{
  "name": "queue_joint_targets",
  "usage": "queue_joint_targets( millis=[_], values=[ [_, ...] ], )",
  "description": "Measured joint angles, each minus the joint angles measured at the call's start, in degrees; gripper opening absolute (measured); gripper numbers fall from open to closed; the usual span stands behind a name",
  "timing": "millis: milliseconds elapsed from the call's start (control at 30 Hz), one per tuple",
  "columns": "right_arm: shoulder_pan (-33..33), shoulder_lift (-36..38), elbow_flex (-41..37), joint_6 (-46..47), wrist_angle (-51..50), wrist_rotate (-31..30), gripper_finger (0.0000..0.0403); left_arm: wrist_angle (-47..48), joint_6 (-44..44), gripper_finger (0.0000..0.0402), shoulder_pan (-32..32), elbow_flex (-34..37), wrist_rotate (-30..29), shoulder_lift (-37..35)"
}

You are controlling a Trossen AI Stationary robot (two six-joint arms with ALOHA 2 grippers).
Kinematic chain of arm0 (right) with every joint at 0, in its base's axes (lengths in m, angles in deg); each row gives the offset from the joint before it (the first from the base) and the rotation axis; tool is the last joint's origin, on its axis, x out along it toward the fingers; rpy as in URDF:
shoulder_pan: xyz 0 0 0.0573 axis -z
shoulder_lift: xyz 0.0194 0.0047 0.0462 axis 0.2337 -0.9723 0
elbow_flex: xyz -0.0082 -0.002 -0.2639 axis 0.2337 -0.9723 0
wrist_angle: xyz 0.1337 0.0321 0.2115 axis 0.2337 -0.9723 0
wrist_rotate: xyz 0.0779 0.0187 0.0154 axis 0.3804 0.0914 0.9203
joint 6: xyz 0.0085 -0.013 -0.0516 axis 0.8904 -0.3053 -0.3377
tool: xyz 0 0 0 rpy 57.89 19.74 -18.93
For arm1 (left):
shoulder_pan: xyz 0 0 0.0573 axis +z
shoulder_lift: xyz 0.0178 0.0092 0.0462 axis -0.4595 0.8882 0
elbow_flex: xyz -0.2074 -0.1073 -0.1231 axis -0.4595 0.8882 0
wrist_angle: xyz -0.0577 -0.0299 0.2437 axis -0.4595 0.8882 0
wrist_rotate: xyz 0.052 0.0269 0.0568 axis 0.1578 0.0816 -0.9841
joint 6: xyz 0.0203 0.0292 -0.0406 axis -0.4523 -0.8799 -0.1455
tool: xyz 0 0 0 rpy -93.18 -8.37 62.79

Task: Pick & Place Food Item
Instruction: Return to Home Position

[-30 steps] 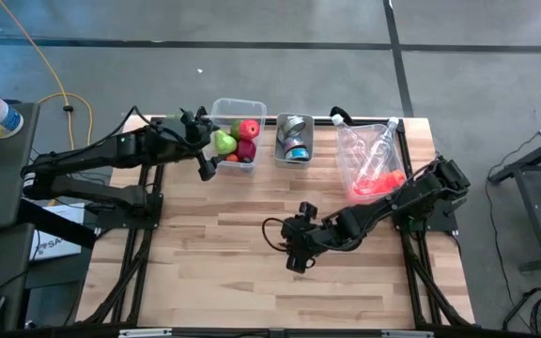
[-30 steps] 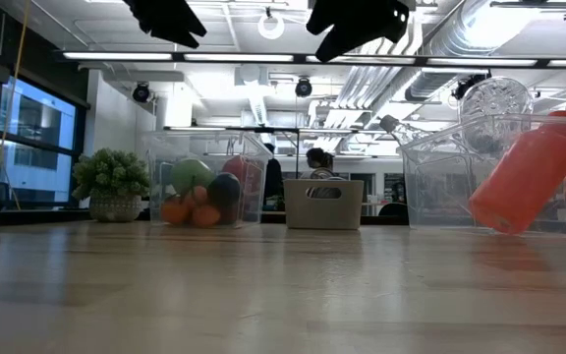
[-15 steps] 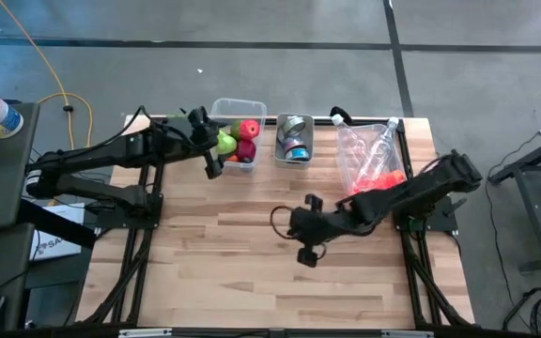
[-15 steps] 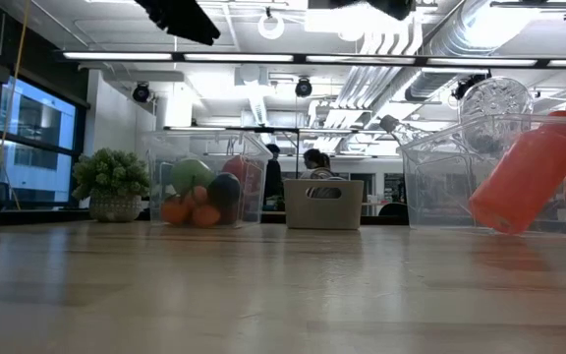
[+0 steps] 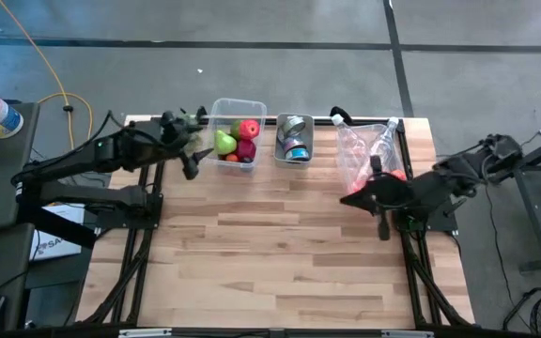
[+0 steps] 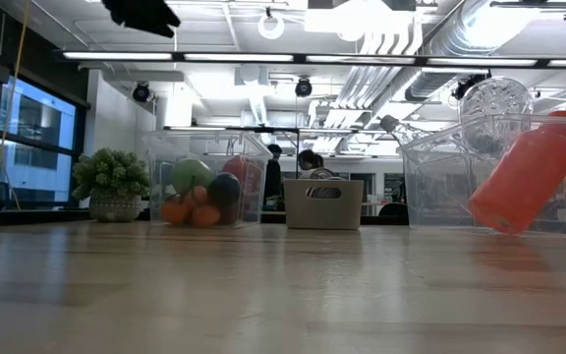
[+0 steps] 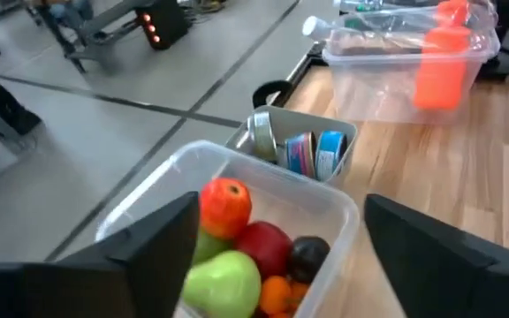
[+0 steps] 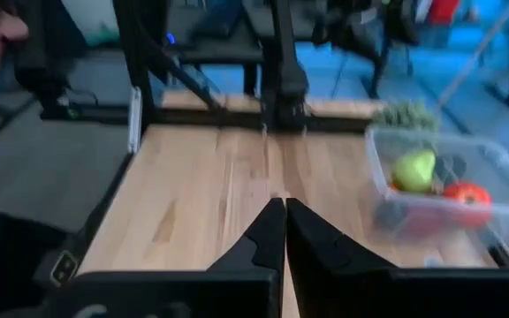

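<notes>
A clear bin (image 5: 237,139) at the table's far edge holds a green pear (image 7: 224,284), a red apple (image 7: 226,205), a darker red apple (image 7: 264,246) and smaller fruit. My left gripper (image 5: 193,156) hovers open and empty just left of this bin, with its fingers (image 7: 162,252) spread wide and pointing at it. It shows at the top of the low view (image 6: 141,12). My right gripper (image 5: 357,197) is shut and empty above the table's right part, pointing toward the left edge. Its shut fingers (image 8: 273,231) show in the right wrist view.
A small grey bin (image 5: 294,139) with cans stands right of the fruit bin. A clear bin (image 5: 372,155) with an orange bottle and a clear bottle stands at the far right. A small green plant (image 5: 185,116) sits at the far left. Bare wood fills the middle and near part of the table.
My right gripper has drawn back from the table's middle toward the right edge and risen out of the low view. My left gripper has moved a little toward the table's left edge, away from the fruit bin. The fruit has stayed in place.
</notes>
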Motion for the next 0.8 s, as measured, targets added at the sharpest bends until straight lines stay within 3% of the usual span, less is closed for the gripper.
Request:
queue_joint_targets(
  millis=[267,433,633,800],
  values=[
    [2.49,19.09,-32.79,-9.39,33.25,1.17,0.0001,-2.62,6.85,0.0168,-0.03,11.36,0.04,-9.43],
    [7.71,27.21,-47.50,-7.91,50.67,16.60,0.0001,-5.91,11.78,0.0079,-1.03,18.99,0.03,-16.24],
    [13.82,31.17,-54.45,-3.57,53.04,16.90,0.0001,-8.90,13.41,0.0013,-3.01,27.60,-0.54,-23.55],
    [17.14,31.72,-59.41,-5.05,54.26,20.35,0.0001,-9.64,16.19,0.0001,-3.22,32.65,-1.17,-28.03]
  ],
)
